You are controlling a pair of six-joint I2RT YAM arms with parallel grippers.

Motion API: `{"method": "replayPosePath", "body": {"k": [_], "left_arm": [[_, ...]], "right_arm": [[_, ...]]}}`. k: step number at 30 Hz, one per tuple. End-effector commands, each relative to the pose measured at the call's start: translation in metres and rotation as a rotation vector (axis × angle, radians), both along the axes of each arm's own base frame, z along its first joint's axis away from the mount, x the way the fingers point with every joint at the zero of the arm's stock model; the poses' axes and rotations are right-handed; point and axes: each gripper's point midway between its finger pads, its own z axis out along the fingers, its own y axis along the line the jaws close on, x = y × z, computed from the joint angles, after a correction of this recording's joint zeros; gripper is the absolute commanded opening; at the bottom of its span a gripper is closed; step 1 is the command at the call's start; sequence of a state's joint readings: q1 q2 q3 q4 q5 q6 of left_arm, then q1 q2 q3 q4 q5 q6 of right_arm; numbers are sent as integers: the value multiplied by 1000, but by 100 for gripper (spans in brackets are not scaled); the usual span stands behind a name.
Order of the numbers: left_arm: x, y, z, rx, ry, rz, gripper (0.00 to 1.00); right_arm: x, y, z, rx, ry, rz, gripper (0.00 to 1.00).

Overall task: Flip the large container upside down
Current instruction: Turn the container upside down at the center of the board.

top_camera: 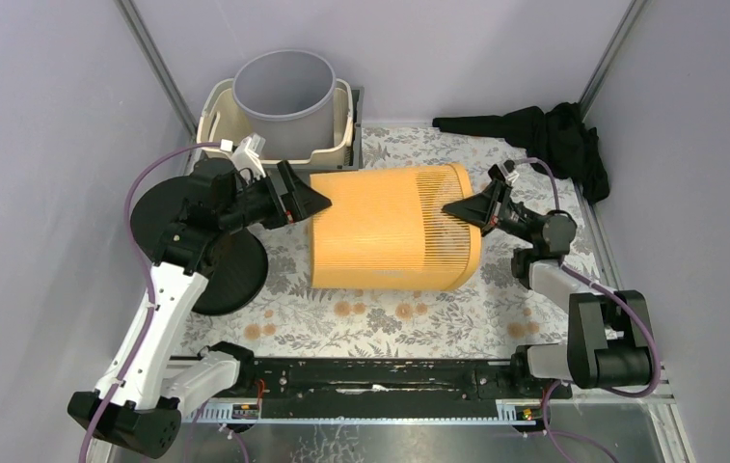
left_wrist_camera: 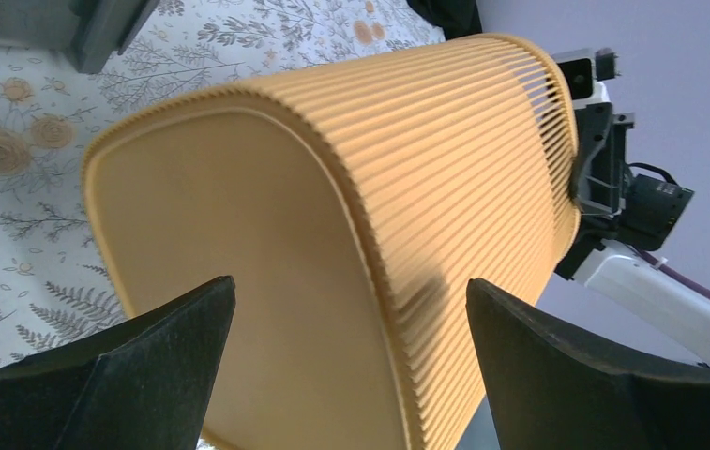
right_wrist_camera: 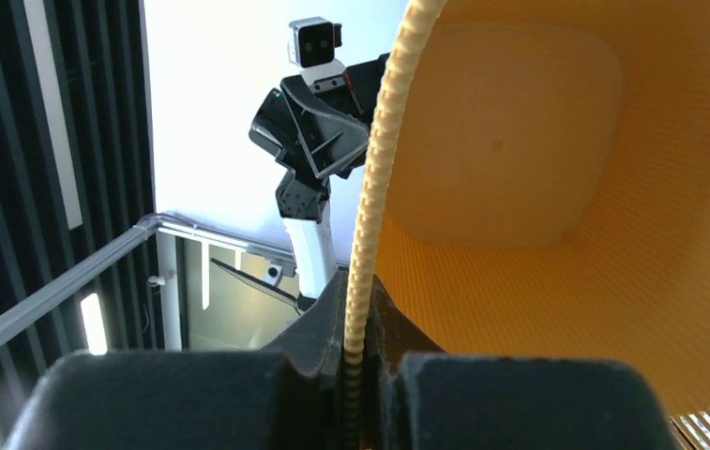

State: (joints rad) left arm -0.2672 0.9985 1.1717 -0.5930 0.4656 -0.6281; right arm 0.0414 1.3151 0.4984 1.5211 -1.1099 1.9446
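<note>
Orange slatted basket is held on its side above the floral mat. My right gripper pinches its thin rim; my left gripper gapes at its base. I judge it light, stiff and best held by the rim.

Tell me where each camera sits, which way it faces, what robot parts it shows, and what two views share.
Top external: above, behind the bases, looking down on the table and the orange container held sideways; both arms show.
Left wrist: faces the container's closed base; open left end effector in front, right arm beyond.
Right wrist: looks into the container's mouth; right end effector pinching the rim, left arm beyond.
Shared: both wrist views see the container, from opposite ends.
</note>
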Motion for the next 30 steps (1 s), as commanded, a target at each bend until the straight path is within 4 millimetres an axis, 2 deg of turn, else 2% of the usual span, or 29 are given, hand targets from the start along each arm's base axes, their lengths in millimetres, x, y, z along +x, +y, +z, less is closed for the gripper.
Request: {"method": "replayPosePath", "body": {"k": [1,4,9,15,19,23,30], "left_arm": [[2,-7,32,-78,-79,-26,100],[0,-7,42,-93,-95,-21,100],[-5,7,67,-61,-155,31,100],[-19,22,100,-16,-217,73,100],[-37,31,122,-6,-267,94,100],[-51,38,125,12,-278,107,100],[-53,40,120,26,-263,109,100]], "right_arm": [[-1,5,40,143,-156,-73,0],[2,16,41,172,-143,-69,0],[9,24,40,205,-122,-87,0],[14,39,34,224,-96,-90,0],[14,51,30,231,-86,-81,0],[19,58,27,236,-74,-82,0],[27,77,30,251,-68,-60,0]]}}
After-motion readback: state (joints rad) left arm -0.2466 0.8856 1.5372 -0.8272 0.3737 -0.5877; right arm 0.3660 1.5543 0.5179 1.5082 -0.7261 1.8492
